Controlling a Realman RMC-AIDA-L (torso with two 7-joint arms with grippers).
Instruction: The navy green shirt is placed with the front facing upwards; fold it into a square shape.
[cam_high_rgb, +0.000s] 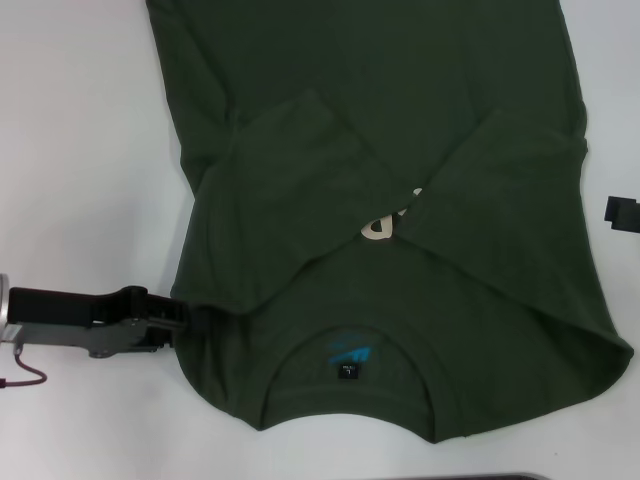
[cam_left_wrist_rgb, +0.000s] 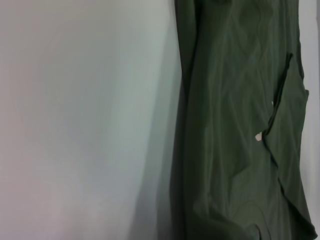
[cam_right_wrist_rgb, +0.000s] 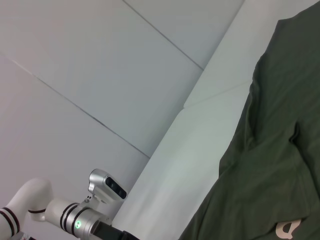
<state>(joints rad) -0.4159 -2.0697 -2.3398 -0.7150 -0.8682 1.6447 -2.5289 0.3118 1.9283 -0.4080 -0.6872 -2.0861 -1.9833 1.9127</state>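
The left gripper (cam_high_rgb: 192, 322) is reaching in from nine o'clock, touching the navy green shirt's (cam_high_rgb: 400, 150) shoulder edge on the white desk (cam_high_rgb: 80, 150), finger spacing impossible to tell.

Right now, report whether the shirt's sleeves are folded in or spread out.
Folded in: both sleeves of the navy green shirt lie across the chest, covering most of the cream lettering. The body is unfolded.
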